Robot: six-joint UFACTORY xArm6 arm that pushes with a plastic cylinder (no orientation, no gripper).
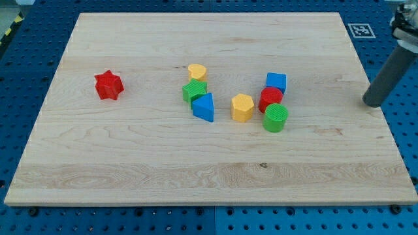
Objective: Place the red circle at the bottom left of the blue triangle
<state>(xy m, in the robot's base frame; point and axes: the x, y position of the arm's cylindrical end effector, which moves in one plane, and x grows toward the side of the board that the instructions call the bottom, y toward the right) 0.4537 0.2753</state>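
Observation:
The red circle [270, 98] sits right of the board's middle, wedged between the blue cube [276, 82] above it and the green circle [275, 118] below it. The blue triangle [204, 107] lies near the middle, touching the green block [194, 91] above it. My tip [373, 102] is at the board's right edge, far to the right of the red circle and touching no block.
A yellow hexagon [242, 108] lies between the blue triangle and the red circle. A yellow heart-like block [197, 72] sits above the green block. A red star [108, 85] lies apart at the left. The wooden board [130, 163] rests on a blue table.

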